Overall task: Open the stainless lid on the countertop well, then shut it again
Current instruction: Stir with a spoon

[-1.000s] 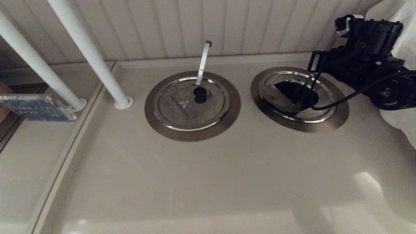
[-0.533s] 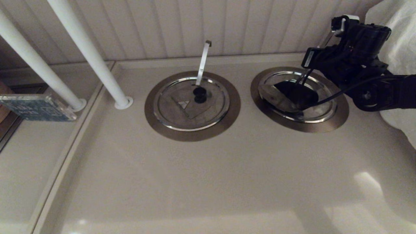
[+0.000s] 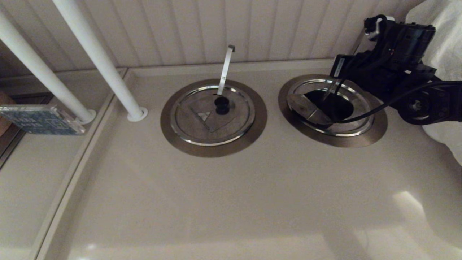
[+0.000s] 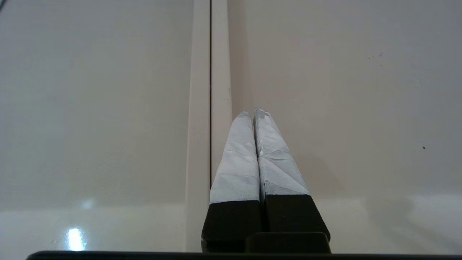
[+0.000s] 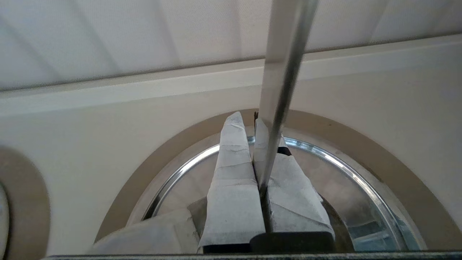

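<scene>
Stainless lid [image 3: 357, 124] sits in the countertop well [image 3: 375, 135], directly under the right gripper [image 5: 247, 121]. Its wedge flap [image 3: 301, 104] is flipped open and lies folded on the disc on the side of the jaws toward the twin lid [image 3: 202, 122]. The dark opening is exposed right below the jaws. Right jaws look pinched on the flat utensil handle [image 5: 285, 72], which runs up between them, long axis near vertical. Judgement: open half done, closing left. For that the flap must swing back across the opening, so the jaws need to drop the handle and get to the flap's free edge. Right arm is the nearer one. Left gripper [image 4: 252, 112] is parked over bare table [image 4: 343, 90], jaws pressed together, holding nothing.
</scene>
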Controlling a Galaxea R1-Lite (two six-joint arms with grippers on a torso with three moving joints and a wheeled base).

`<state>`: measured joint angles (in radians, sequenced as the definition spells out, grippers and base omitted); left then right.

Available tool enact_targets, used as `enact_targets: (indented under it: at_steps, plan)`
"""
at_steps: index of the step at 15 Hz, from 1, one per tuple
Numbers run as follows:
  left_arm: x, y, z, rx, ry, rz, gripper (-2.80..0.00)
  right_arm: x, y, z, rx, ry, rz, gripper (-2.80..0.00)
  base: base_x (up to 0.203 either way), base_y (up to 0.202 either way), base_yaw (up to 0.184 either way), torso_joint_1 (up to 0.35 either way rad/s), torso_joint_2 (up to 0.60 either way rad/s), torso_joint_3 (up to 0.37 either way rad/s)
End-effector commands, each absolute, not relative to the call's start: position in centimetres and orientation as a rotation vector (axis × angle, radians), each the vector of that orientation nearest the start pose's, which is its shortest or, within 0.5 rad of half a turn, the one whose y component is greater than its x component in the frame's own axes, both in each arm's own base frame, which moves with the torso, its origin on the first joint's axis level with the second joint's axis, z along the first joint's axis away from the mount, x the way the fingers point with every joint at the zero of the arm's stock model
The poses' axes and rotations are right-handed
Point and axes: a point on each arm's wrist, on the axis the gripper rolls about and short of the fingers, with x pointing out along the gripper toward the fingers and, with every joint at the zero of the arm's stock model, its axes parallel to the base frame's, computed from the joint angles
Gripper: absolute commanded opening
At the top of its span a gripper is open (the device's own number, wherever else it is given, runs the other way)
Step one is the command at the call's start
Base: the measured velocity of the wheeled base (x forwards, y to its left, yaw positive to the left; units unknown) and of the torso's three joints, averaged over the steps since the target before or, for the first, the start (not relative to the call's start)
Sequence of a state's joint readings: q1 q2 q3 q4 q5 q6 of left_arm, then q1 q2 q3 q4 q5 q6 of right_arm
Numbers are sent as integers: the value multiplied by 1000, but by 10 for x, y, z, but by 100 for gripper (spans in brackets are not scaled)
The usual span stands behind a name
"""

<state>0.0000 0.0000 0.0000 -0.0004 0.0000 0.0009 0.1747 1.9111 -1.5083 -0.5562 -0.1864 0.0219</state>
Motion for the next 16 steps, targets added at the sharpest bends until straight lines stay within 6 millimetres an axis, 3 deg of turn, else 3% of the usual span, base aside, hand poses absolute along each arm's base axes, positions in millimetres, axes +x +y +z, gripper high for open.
enact_targets:
  at_steps: [1, 6, 9, 12, 16]
  plan:
    - [-23, 0, 76, 1, -3, 0, -280, 380, 56, 307, 31, -169, -29, -280, 0, 0, 0, 0, 0, 0]
    - [-23, 0, 76, 1, -1, 0, -280, 389, 32, 299, -91, -148, -103, -280, 0, 0, 0, 0, 0, 0]
    - [-23, 0, 76, 0, -2, 0, -280, 396, 29, 296, -93, -146, -116, -280, 0, 0, 0, 0, 0, 0]
    - [-23, 0, 76, 1, -1, 0, -280, 411, 32, 292, -34, -160, -126, -280, 0, 0, 0, 0, 0, 0]
    - [-23, 0, 76, 1, -2, 0, -280, 404, 55, 297, 58, -172, -61, -280, 0, 0, 0, 0, 0, 0]
